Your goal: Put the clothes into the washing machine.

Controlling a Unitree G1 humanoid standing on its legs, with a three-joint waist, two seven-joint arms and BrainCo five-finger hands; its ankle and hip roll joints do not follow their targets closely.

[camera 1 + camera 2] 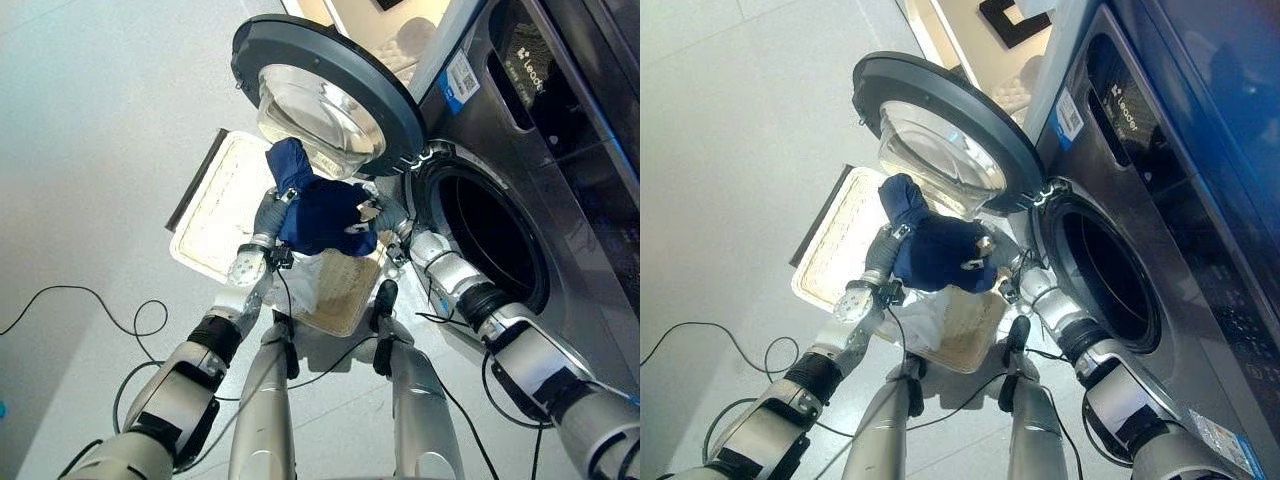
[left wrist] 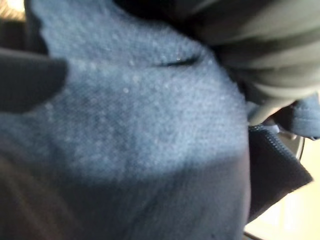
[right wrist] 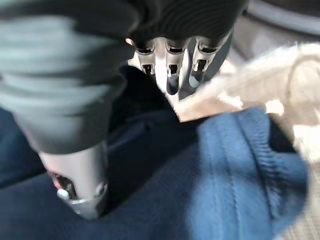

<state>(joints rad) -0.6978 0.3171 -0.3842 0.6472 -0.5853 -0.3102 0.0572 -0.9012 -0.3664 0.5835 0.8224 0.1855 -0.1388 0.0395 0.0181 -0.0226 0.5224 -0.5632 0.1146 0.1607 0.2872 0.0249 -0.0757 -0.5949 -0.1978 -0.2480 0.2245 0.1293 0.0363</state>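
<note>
You get bright, even light on the pale floor (image 1: 90, 150) in both eye views, with glare on the glass of the washer door (image 1: 320, 115). Your wrist views are soft and blurred; the blue garment (image 2: 150, 140) sits half in shadow.

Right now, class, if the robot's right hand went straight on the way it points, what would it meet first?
The right hand points away from the drum toward the left hand, fingers spread by the dark blue garment. Straight on, it would probably press into that cloth first; depth is unclear.

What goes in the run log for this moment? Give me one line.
stage: lifting | item: dark blue garment held by left hand above basket | washer door: open | drum: not yet loaded
</note>
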